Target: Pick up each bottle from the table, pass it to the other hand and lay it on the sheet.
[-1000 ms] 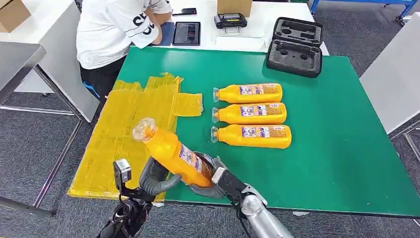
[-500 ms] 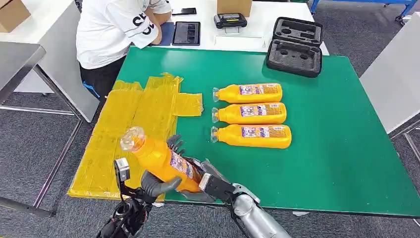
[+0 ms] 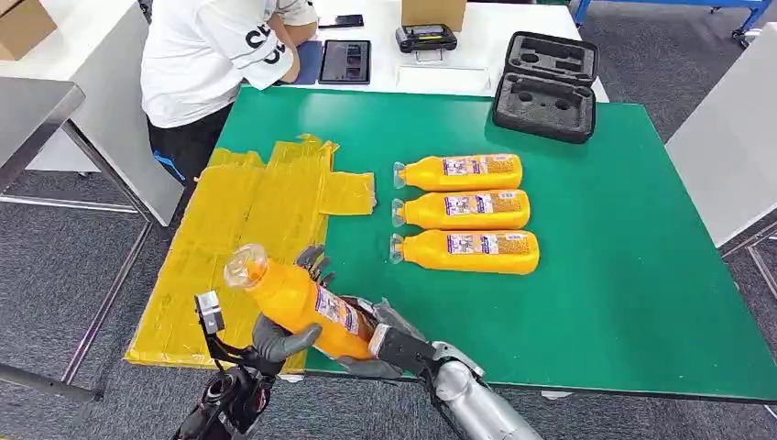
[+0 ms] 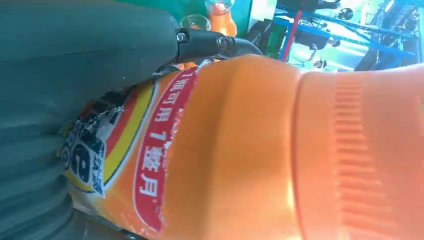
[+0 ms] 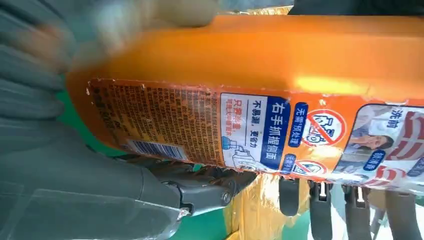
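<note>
An orange bottle (image 3: 293, 298) with a clear cap hangs tilted above the table's front edge, at the right border of the yellow sheet (image 3: 238, 211). My left hand (image 3: 279, 337) is open around its middle, thumb across the front and fingers behind. My right hand (image 3: 389, 344) holds its base. The left wrist view has the bottle (image 4: 240, 150) pressed against my left hand (image 4: 75, 60). In the right wrist view the label side of the bottle (image 5: 250, 60) lies in my right hand (image 5: 60, 190). Three more orange bottles (image 3: 465, 210) lie side by side on the green table (image 3: 623, 275).
A person in a white shirt (image 3: 202, 55) leans at the table's far left corner. A black foam case (image 3: 545, 87) sits at the far edge, with a tablet (image 3: 344, 61) and a small device (image 3: 426, 38) on the white table behind.
The bottle and both hands have shifted left toward the sheet. My left hand's fingers have come up around the bottle's far side.
</note>
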